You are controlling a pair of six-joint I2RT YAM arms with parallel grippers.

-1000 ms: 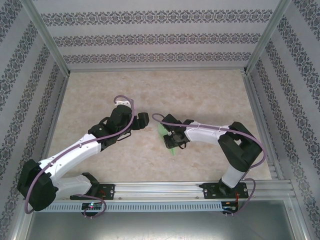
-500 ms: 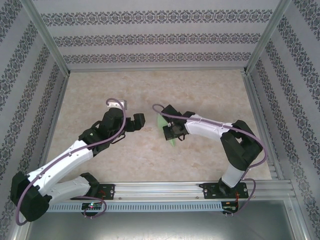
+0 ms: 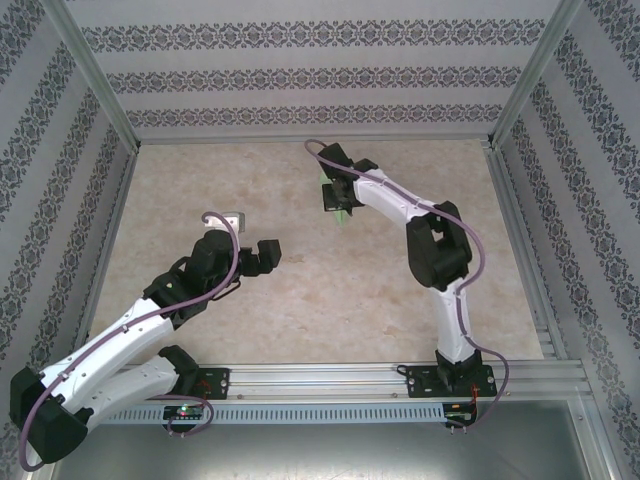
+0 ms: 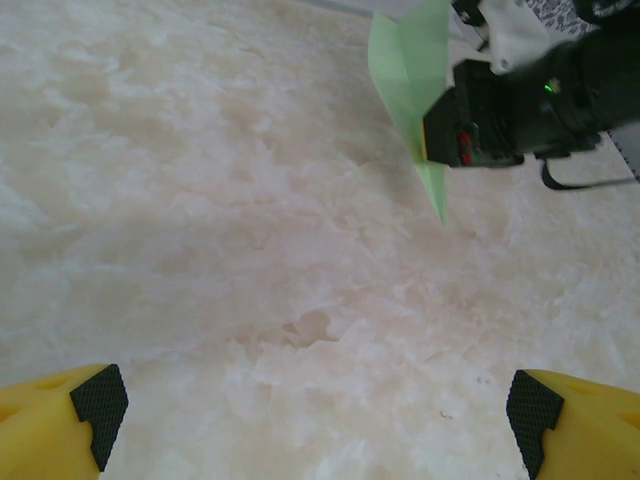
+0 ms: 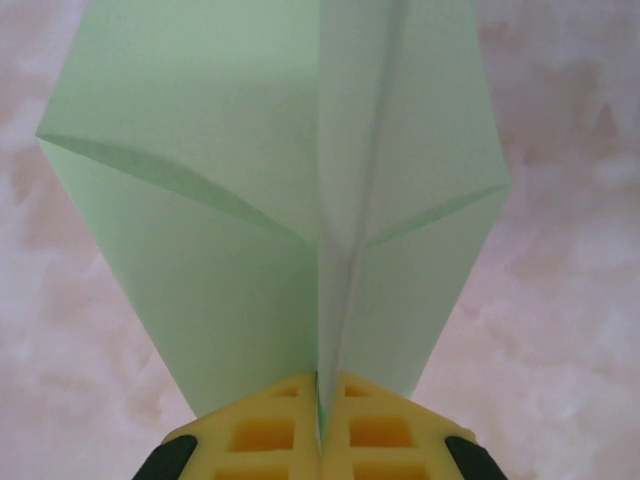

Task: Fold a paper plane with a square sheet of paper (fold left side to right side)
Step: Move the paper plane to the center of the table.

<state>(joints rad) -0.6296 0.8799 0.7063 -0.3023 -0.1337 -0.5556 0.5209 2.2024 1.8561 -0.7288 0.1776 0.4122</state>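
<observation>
While the right end effector point(image 3: 334, 198) pinches the plane point(image 3: 343, 212) by its centre fold, shut tight on that crease, we judge the folding done and the carry or release to be the step in hand. The plane hangs over the far middle of the counter point(image 3: 200, 170), its pointed tip downward in the left wrist view and its wings spreading to either side of the pads point(image 5: 265, 435). The left end effector point(image 3: 266, 252) hovers wide and empty, well apart to the near left. To do this well, we should grip only the fold, leave the wings uncrushed, and part the jaws cleanly, with the left arm out of the path.
</observation>
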